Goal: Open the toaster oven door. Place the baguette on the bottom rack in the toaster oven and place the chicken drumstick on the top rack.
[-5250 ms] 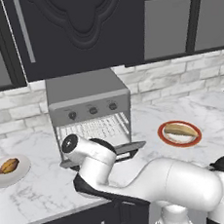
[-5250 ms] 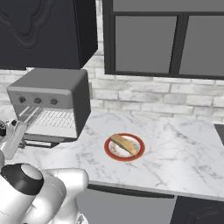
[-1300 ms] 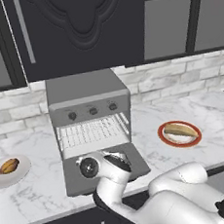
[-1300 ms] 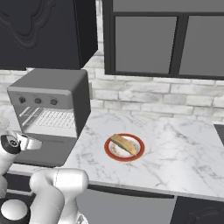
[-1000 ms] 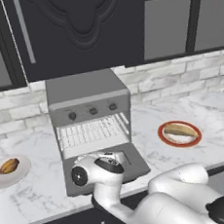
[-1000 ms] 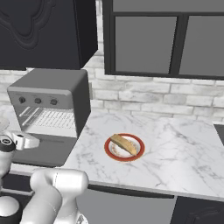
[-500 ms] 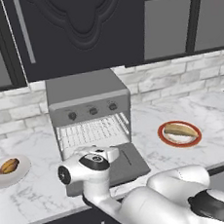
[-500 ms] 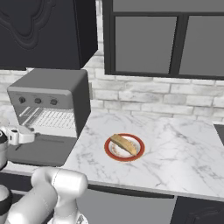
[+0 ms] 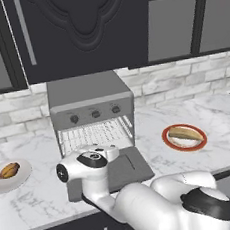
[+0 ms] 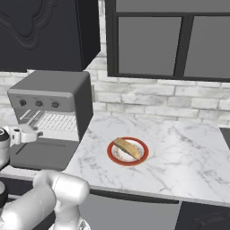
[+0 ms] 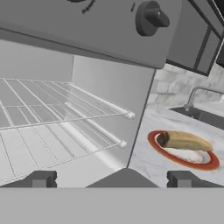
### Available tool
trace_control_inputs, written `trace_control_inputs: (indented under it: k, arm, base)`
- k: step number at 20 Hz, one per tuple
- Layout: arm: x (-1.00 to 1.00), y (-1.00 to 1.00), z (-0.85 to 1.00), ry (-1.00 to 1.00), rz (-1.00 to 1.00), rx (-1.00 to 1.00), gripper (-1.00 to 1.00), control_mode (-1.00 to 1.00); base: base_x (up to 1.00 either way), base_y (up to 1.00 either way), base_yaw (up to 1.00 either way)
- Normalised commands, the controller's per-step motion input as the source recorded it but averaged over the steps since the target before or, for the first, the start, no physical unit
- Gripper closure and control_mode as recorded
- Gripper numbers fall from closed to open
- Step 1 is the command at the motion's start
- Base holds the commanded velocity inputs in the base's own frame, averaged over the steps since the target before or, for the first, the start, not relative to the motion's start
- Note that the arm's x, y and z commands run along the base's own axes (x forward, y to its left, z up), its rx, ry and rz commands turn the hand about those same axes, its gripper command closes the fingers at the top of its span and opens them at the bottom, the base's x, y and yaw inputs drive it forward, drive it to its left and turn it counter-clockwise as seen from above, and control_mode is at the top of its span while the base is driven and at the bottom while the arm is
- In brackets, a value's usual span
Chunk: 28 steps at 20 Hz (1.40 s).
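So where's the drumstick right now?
The drumstick lies on a white plate at the far left of the left base view, on the counter left of the toaster oven.

The 2 base views look forward and down from behind the arm, left and right, sharing the toaster oven (image 9: 91, 112) and baguette (image 10: 127, 148), while the hand view sits close at the oven's open front.
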Motion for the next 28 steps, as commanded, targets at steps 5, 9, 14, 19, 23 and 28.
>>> trace_control_inputs:
  k: [5,9,14,19,23,28]
  arm:
    - [0.25,0.13,-0.01,-0.01,-0.05,0.0,-1.0,-1.0]
    - [0.26,0.12,-0.05,0.0,-0.07,0.01,-1.0,-1.0]
    - [0.2,0.02,-0.16,0.0,-0.03,0.0,-1.0,-1.0]
    - [0.16,0.0,-0.2,0.0,0.0,0.0,-1.0,-1.0]
    - [0.18,0.0,-0.12,0.0,0.07,0.0,-1.0,-1.0]
    - [0.32,0.0,-0.09,0.0,0.06,0.0,-1.0,-1.0]
  base:
    - [0.0,0.0,0.0]
    - [0.0,0.0,0.0]
    - [0.0,0.0,0.0]
    - [0.0,0.0,0.0]
    - [0.0,0.0,0.0]
    - [0.0,0.0,0.0]
